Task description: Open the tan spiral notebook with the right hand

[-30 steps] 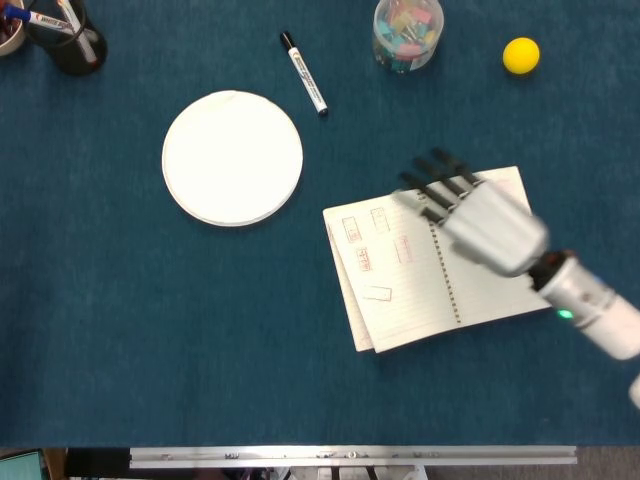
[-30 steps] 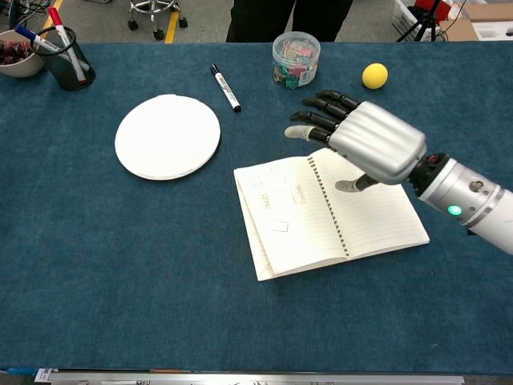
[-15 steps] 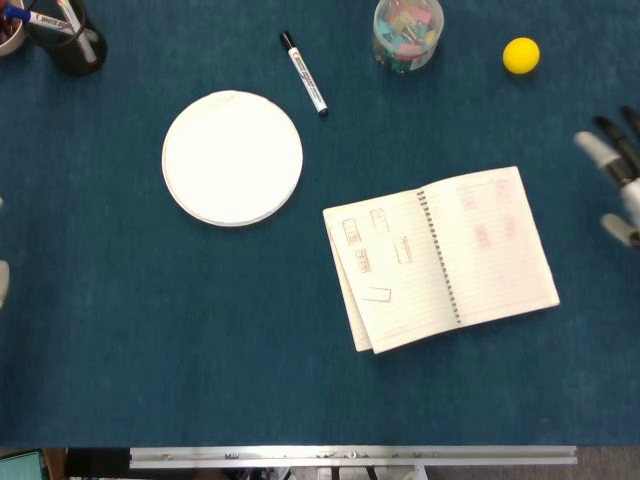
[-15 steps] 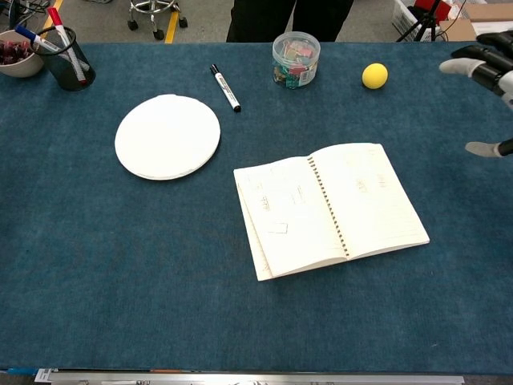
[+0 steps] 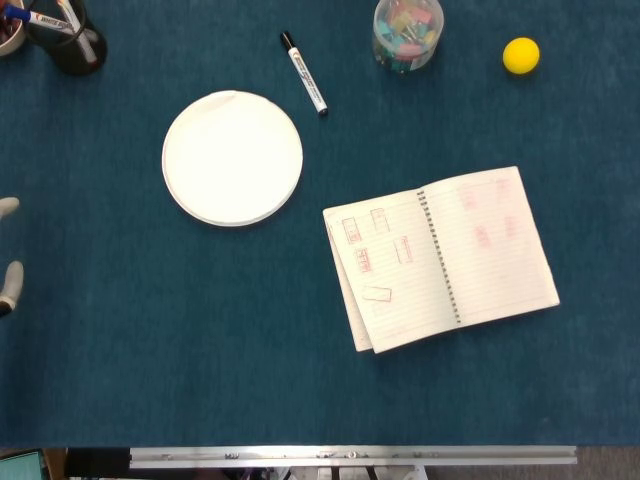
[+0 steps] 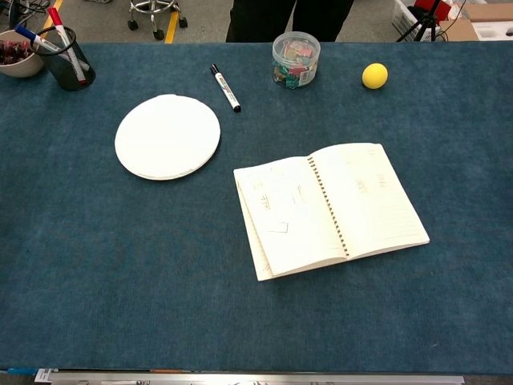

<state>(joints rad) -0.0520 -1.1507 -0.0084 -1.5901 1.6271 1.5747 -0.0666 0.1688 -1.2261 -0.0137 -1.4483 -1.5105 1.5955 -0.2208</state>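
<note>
The tan spiral notebook (image 5: 441, 258) (image 6: 329, 208) lies open and flat on the blue table, right of centre, its spiral binding running down the middle. Lined pages with faint red stamps face up. My right hand shows in neither view. Of my left hand (image 5: 7, 248) only two pale fingertips (image 5: 10, 283) show at the head view's left edge, spread apart with nothing between them, far from the notebook.
A white round plate (image 5: 232, 157) sits left of the notebook. At the back are a black marker (image 5: 303, 73), a clear jar of clips (image 5: 407, 33), a yellow ball (image 5: 521, 55) and a black pen cup (image 5: 65, 36).
My right hand, which hovered over the open notebook, drew away to the right and left both views. My left hand's fingertips have edged in at the head view's left border.
</note>
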